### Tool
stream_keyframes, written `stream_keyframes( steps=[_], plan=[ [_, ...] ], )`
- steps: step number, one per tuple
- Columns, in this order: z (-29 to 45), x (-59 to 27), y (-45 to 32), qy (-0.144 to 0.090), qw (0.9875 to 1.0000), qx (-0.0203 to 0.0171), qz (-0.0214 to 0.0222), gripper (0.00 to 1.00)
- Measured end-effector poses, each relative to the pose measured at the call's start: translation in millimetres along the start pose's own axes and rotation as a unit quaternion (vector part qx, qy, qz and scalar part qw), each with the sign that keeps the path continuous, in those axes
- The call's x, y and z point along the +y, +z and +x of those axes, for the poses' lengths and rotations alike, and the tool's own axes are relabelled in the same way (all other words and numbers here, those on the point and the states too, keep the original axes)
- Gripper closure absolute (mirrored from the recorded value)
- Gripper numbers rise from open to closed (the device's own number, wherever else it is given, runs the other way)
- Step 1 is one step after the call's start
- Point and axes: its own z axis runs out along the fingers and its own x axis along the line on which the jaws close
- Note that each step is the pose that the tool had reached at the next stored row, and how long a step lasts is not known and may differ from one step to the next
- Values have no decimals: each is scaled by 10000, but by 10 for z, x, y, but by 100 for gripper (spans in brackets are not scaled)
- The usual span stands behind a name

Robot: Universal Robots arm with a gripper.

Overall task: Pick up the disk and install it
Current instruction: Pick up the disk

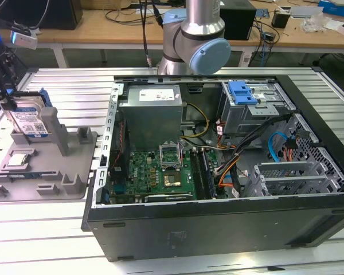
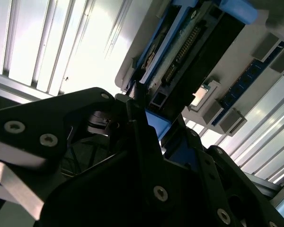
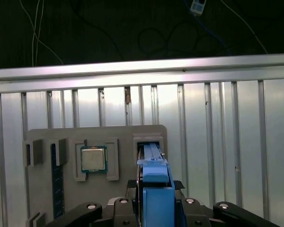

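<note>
The disk (image 1: 31, 121), a silver drive with a white-and-blue label in a blue carrier, stands on edge at the grey fixture (image 1: 57, 172) on the exterior view's left. My gripper (image 1: 11, 105) comes down on its upper edge and is shut on the disk. In the first wrist view the blue carrier edge (image 3: 155, 187) runs between my gripper's (image 3: 155, 208) black fingers toward the fixture's slot (image 3: 149, 144). The second wrist view shows the disk's connector edge (image 2: 182, 52) just past my fingers (image 2: 142, 118). Whether the disk's lower edge still sits in the slot I cannot tell.
An open computer case (image 1: 218, 215) lies to the exterior view's right of the fixture, with a motherboard (image 1: 160, 172), a power supply (image 1: 152, 112) and a drive bay with a blue latch (image 1: 243, 91). The fixture also holds a processor chip (image 3: 93, 158) and a memory stick (image 3: 57, 182). The arm's base (image 1: 195, 43) stands behind the case.
</note>
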Motion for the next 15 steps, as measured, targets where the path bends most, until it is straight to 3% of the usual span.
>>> stream_keyframes(
  steps=[8,15],
  plan=[
    [0,1,0,0,10000,0,0,63],
    [2,2,-79,0,10000,0,0,63]
  ],
)
